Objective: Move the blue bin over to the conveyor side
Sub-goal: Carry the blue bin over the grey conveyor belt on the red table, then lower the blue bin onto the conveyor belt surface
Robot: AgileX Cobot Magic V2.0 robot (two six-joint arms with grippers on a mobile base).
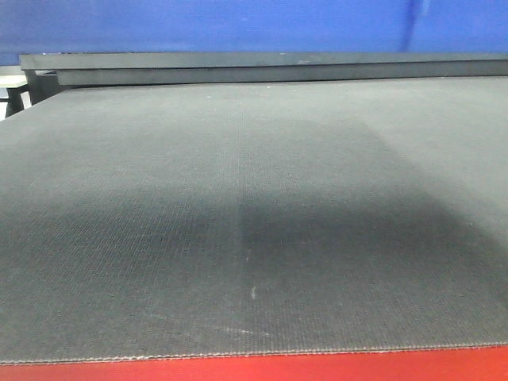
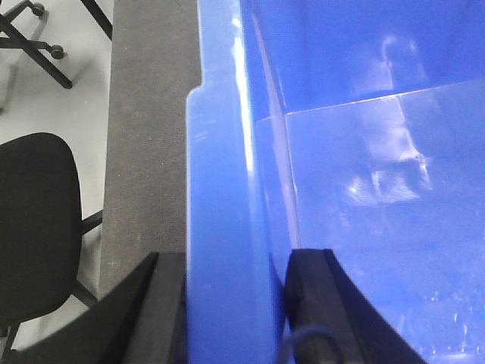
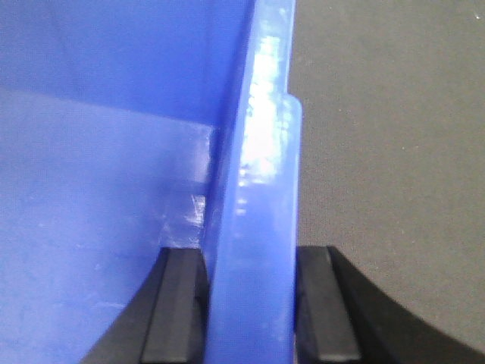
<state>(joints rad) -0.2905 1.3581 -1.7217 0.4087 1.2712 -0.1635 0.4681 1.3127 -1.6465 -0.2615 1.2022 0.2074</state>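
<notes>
Glossy blue bin (image 2: 227,227), thick-rimmed; left end effector (image 2: 231,303) and right end effector (image 3: 250,303) each clamp its rim.

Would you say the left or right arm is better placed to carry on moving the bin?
Neither alone: the left gripper and right gripper each clamp a wall of the blue bin, so both should move together.

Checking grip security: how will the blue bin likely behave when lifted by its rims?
Blue bin: glossy plastic, so possibly slippery between the left pincer and right pincer. Thick rim suggests stiffness. It looks empty, so probably light.
</notes>
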